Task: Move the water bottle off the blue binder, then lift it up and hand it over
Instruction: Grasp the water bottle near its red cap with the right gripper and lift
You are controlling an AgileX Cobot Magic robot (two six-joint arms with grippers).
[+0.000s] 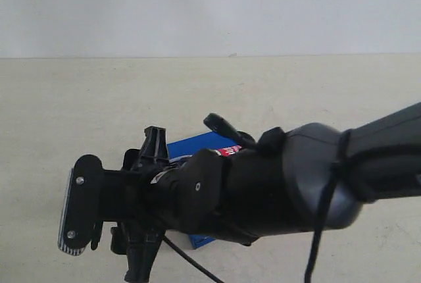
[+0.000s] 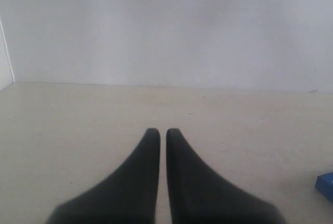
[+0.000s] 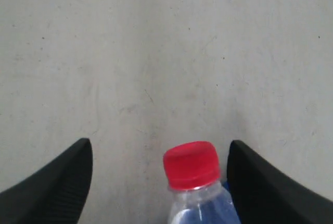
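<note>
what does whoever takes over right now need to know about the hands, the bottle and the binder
Left hand: shut, holding nothing, off to one side of the binder.
Right hand: open, a finger on either side of the bottle, not gripping it.
The bottle appears to lie on its side on the binder; both are mostly hidden in the exterior view.
Done: nothing yet.
Left: grip the bottle, move it off the binder, lift, hand over.

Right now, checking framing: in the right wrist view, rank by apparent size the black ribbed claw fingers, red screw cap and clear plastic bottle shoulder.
1. Black ribbed claw fingers: largest, though nearest the camera.
2. Red screw cap and clear plastic bottle shoulder: visible areas look alike, unranked.
</note>
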